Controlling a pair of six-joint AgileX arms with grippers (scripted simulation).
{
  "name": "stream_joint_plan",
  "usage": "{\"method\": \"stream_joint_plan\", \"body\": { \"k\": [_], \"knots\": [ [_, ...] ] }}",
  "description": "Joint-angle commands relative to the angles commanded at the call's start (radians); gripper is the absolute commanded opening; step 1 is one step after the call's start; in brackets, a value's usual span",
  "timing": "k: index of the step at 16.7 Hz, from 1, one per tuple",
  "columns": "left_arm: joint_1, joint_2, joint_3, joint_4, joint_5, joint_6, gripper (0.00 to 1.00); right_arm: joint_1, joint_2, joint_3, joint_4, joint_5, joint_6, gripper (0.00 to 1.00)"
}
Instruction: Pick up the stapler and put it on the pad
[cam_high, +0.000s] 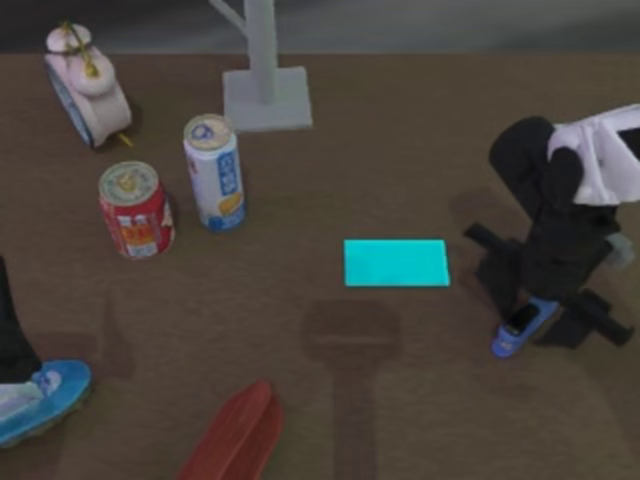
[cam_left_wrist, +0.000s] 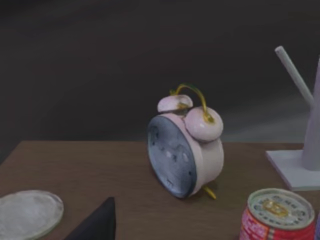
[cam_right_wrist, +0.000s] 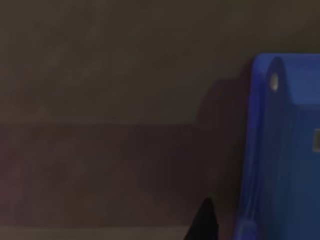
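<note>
The small blue stapler (cam_high: 520, 328) with a black patch lies flat on the brown table at the right, a little right of and nearer than the cyan pad (cam_high: 396, 262). My right gripper (cam_high: 553, 297) hangs low over the stapler's far end and hides it. In the right wrist view the stapler (cam_right_wrist: 285, 150) fills one side, and a dark fingertip (cam_right_wrist: 202, 225) stands just beside it, apart from it. That gripper is open and holds nothing. The pad is bare. My left arm (cam_high: 8, 330) is parked at the table's left edge, with one finger (cam_left_wrist: 100, 222) in its wrist view.
A red can (cam_high: 135, 210) and a white-and-blue can (cam_high: 215, 172) stand at the left. A pink alarm clock (cam_high: 88, 88) sits behind them. A white stand (cam_high: 266, 95) is at the back. A blue shoe (cam_high: 40, 400) and a red object (cam_high: 235, 440) lie at the front.
</note>
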Motion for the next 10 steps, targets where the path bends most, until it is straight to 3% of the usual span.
{"method": "stream_joint_plan", "body": {
  "k": [3,10],
  "knots": [
    [0.000,0.000,0.000,0.000,0.000,0.000,1.00,0.000,0.000,0.000,0.000,0.000,0.000,0.02],
    [0.000,0.000,0.000,0.000,0.000,0.000,1.00,0.000,0.000,0.000,0.000,0.000,0.000,0.00]
  ]
}}
